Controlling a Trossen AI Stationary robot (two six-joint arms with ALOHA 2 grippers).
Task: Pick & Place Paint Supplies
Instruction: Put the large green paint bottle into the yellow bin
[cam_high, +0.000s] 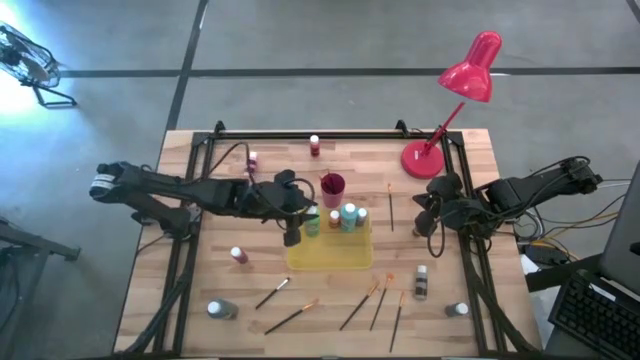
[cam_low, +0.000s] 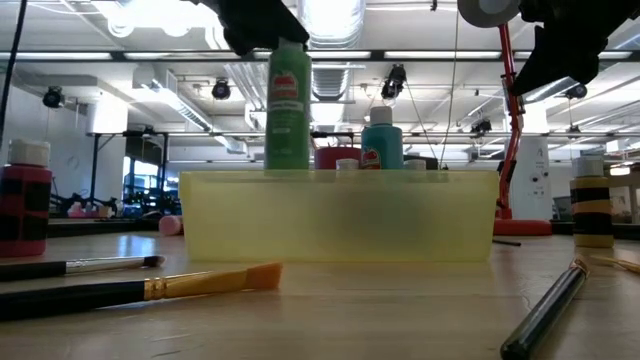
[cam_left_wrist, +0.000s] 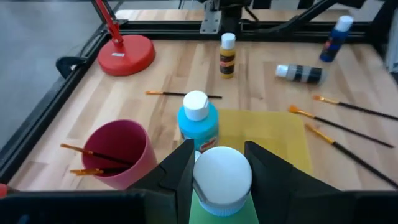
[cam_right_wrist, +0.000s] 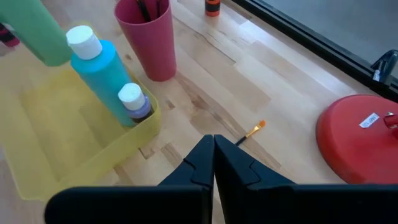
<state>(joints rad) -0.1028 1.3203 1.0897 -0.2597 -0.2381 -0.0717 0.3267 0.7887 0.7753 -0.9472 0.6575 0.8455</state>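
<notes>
green bottle held over the yellow tray

our left gripper (cam_left_wrist: 219, 168) pinches the green bottle (cam_low: 288, 105) just below its white cap, upright at the yellow tray (cam_high: 330, 255) beside the blue bottle (cam_left_wrist: 198, 121). we judge it light, rigid, smooth plastic: grip the neck. right gripper (cam_right_wrist: 214, 163) pressed together, idle above the worktop (cam_high: 270, 270).

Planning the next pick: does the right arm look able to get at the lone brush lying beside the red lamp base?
Probably yes. The shut right gripper hangs well above the table, a little to the side of that brush, bare wood around it; the lamp base sits off to one side.
</notes>
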